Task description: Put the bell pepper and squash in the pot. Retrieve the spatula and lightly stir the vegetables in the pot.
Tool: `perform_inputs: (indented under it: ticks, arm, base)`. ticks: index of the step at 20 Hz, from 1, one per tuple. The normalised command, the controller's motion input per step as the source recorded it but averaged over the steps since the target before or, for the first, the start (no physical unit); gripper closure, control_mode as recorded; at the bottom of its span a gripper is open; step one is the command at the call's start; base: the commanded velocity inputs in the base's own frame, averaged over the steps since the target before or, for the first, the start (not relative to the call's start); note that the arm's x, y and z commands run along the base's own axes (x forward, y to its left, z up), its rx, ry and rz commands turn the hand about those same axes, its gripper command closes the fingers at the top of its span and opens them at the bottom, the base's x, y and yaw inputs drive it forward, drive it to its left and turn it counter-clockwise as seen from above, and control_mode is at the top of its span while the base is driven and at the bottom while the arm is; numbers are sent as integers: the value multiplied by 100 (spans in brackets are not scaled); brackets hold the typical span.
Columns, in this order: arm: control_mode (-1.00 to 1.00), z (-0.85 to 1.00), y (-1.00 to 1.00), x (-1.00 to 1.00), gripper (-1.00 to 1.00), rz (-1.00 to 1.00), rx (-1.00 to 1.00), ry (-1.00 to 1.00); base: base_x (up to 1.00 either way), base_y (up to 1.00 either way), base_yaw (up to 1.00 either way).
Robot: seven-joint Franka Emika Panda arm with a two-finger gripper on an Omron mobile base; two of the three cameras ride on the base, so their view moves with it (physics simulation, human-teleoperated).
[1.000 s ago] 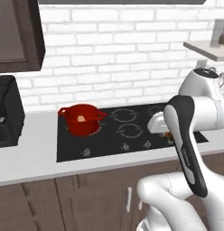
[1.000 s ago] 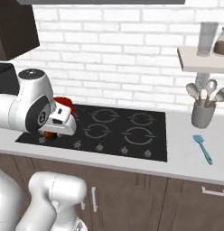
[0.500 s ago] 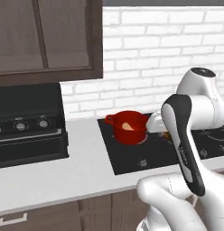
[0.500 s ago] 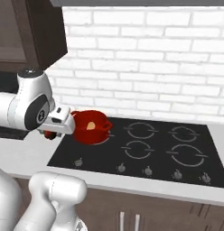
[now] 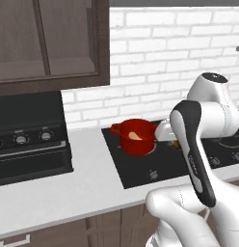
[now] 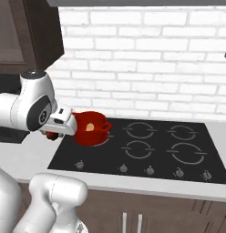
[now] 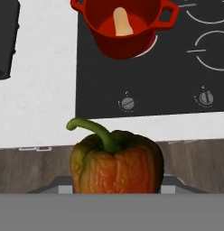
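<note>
The red pot (image 7: 125, 27) stands on the black cooktop's back left burner, and the pale tan squash (image 7: 123, 21) lies inside it. An orange-green bell pepper (image 7: 114, 162) with a curved green stem sits close before the hand camera and hides the fingertips. It hangs over the counter's front edge, short of the pot. My gripper (image 6: 53, 134) is shut on the pepper, just left of the pot (image 6: 92, 129) in the right base view. In the left base view the gripper (image 5: 173, 143) is right of the pot (image 5: 137, 137). The spatula is out of view.
The black cooktop (image 6: 146, 150) has several burners and a row of knobs along its front. A black oven-like appliance (image 5: 25, 144) stands on the white counter (image 5: 68, 188) to the left. Dark wall cabinets (image 5: 49, 38) hang above it.
The base has driven left, so both base views shifted: the utensil cup and blue spatula left the picture and the black appliance came in. The gripper still holds the pepper beside the pot.
</note>
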Motion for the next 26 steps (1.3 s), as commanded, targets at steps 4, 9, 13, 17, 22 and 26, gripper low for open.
perform_inputs:
  ticks: [4,9,13,17,22,26]
  arm:
    - [-100,-29,25,80,100,0,0,5]
    - [-100,-13,0,100,100,0,3,11]
    - [-100,-32,-1,100,100,0,2,21]
    - [-100,-73,0,100,100,0,-1,19]
    - [-100,-67,-8,100,100,-2,-1,10]
    - [-100,-17,-5,72,100,0,7,1]
  base:
    - [0,0,0]
    - [0,0,0]
    - [0,0,0]
    - [0,0,0]
    - [0,0,0]
    - [0,0,0]
